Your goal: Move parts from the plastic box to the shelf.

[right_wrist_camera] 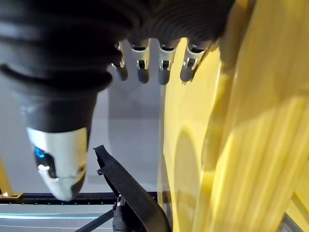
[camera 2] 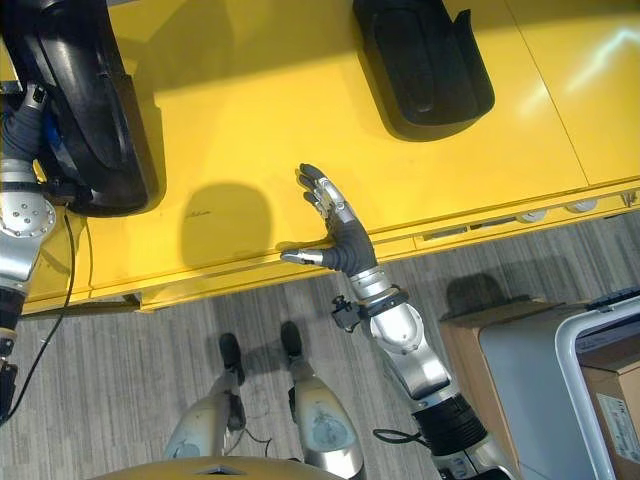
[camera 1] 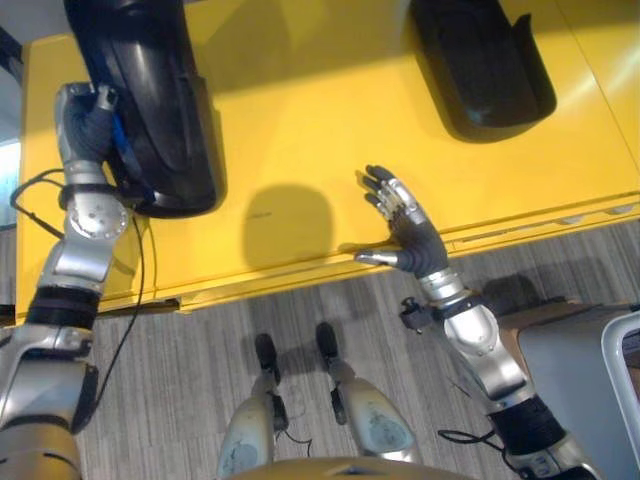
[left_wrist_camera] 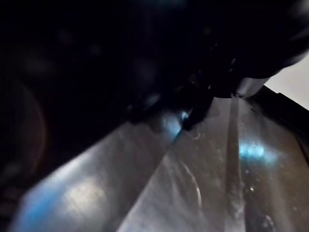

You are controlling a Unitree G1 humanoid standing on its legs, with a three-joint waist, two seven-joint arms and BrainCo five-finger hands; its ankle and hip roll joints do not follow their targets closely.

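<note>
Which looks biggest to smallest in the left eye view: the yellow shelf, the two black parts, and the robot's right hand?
1. Yellow shelf.
2. Long black part at the left, partly cut off at the top.
3. Shorter black part at the upper right, also cut off.
4. Right hand, though it may sit nearer the camera.

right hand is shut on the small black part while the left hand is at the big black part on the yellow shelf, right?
Not quite. The right hand is open and holds nothing, hovering over the yellow shelf, as the left eye view shows. The small black part lies apart from it. The left hand is at the big black part.
</note>
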